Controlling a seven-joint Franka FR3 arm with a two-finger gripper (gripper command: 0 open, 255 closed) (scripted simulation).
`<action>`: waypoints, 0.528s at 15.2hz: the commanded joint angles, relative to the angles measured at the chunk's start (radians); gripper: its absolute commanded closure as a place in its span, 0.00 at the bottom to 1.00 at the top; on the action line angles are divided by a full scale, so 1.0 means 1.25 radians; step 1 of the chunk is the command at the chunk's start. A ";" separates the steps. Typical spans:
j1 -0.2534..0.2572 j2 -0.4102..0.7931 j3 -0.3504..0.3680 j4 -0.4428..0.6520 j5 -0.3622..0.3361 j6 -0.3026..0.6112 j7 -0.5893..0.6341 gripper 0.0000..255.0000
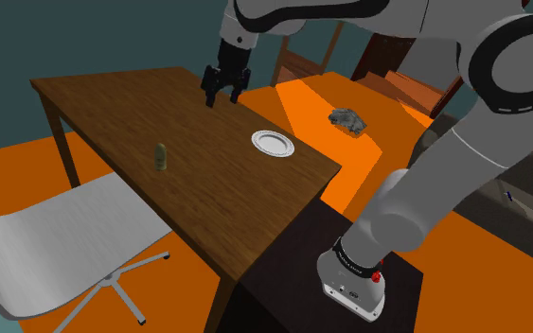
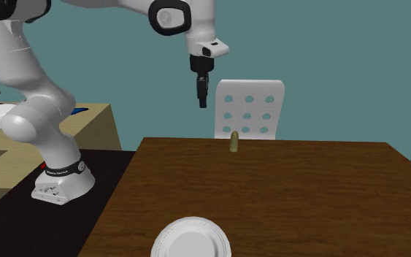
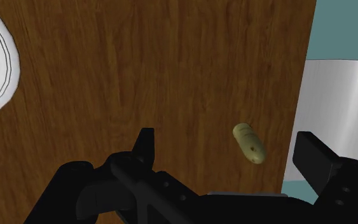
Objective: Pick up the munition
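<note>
The munition (image 1: 160, 157) is a small olive-green shell standing upright on the dark wooden table (image 1: 122, 104), near the edge by the white chair. My black gripper (image 1: 222, 98) hangs open in the air well above the table, off to the shoulder view's right of the shell and farther back. From the second exterior view the gripper (image 2: 202, 102) points down, higher than the munition (image 2: 233, 142) and to its left. In the wrist view the munition (image 3: 248, 142) appears far below, between the two spread fingers (image 3: 144, 145), untouched by them.
A white plate (image 1: 273, 143) lies on the table near the stand-side edge. A white chair (image 1: 56, 241) with a perforated back (image 2: 249, 109) stands at the table's edge beside the shell. A grey rock-like lump (image 1: 347, 120) lies on the orange floor beyond the table.
</note>
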 commanded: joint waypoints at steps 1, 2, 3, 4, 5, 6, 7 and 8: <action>0.007 0.068 0.010 0.039 -0.009 0.013 0.003 0.00; 0.011 0.099 0.014 0.059 -0.014 0.016 0.004 0.00; 0.015 0.130 0.018 0.080 -0.019 0.018 0.005 0.00; 0.019 0.161 0.022 0.101 -0.025 0.019 0.007 0.00; 0.023 0.192 0.026 0.123 -0.031 0.020 0.009 0.00; 0.028 0.224 0.029 0.147 -0.037 0.019 0.010 0.00; 0.033 0.255 0.032 0.171 -0.043 0.018 0.012 0.00; 0.038 0.287 0.035 0.196 -0.049 0.017 0.013 0.00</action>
